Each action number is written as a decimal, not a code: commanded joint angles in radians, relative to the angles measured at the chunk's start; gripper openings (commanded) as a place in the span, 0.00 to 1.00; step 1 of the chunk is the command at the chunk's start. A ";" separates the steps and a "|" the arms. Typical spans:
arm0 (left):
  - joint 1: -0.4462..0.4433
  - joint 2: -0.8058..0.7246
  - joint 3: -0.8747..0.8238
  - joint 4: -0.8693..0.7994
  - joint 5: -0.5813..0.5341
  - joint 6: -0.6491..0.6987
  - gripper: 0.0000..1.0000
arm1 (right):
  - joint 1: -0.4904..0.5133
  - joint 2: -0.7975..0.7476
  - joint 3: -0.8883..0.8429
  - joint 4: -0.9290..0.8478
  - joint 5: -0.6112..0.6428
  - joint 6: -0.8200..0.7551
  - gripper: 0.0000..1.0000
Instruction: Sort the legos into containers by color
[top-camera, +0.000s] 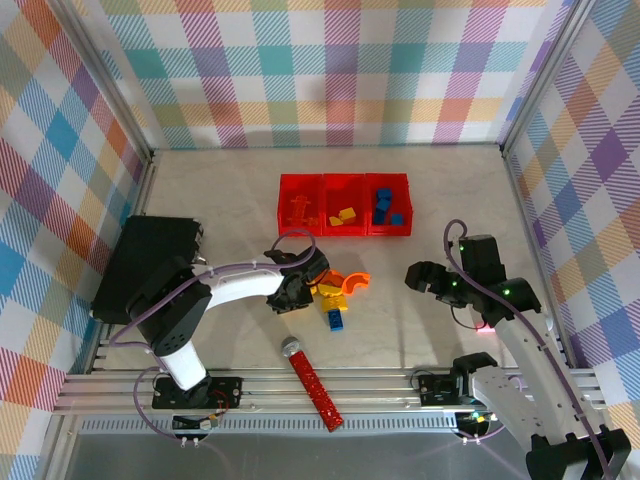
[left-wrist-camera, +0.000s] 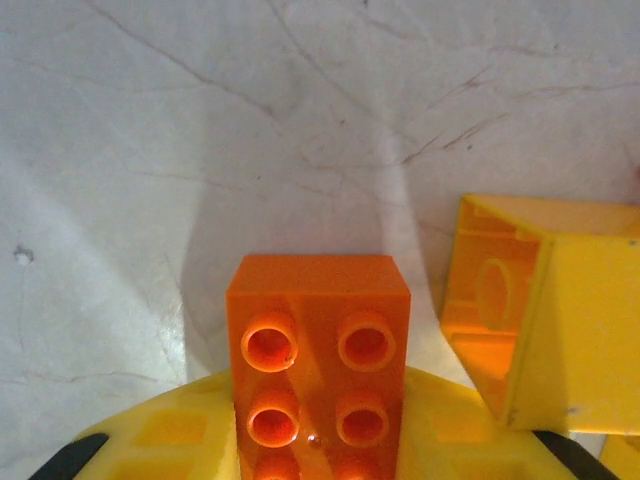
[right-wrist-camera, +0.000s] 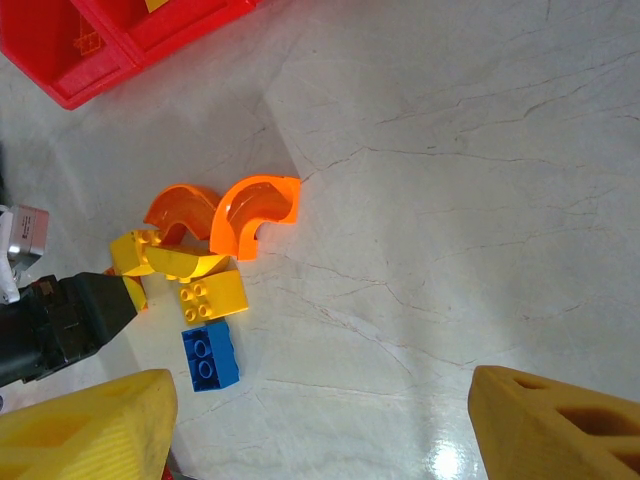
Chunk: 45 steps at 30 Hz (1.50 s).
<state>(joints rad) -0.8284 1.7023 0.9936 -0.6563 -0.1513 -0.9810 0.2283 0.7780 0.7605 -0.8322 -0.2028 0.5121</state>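
Spreading white and veined, the marble table (top-camera: 450, 200) sits inside plaid walls (top-camera: 350, 70). Loose legos (top-camera: 335, 295) lie near its middle, short of the red containers (top-camera: 345, 177). Left tool (top-camera: 300, 287) straddles an orange brick (left-wrist-camera: 320, 340), gripping it. Right tool (top-camera: 425, 278) gapes empty.

Enclosure note: your walls (top-camera: 340, 70) are pastel plaid cloth on three sides (back, left, right), with bare aluminium posts (top-camera: 100, 72) at the far corners. The tabletop (top-camera: 220, 190) is white, marbled with thin dark veins. Slotted aluminium rails (top-camera: 380, 385) cross its near edge. Light from above leaves a bright glare (right-wrist-camera: 445, 462) on the surface in the right wrist view.
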 joint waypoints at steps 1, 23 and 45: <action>0.018 0.004 0.026 0.059 -0.053 0.024 0.17 | -0.004 0.003 0.002 -0.016 -0.010 -0.012 0.77; 0.166 0.052 0.645 -0.215 -0.127 0.545 0.20 | -0.004 0.045 0.040 -0.022 0.019 -0.023 0.77; 0.351 0.392 0.811 -0.049 0.082 0.636 0.23 | -0.004 0.034 0.055 -0.060 0.032 -0.025 0.77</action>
<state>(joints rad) -0.4931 2.0705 1.7702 -0.7261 -0.0940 -0.3504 0.2283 0.8219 0.7818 -0.8646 -0.1749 0.5007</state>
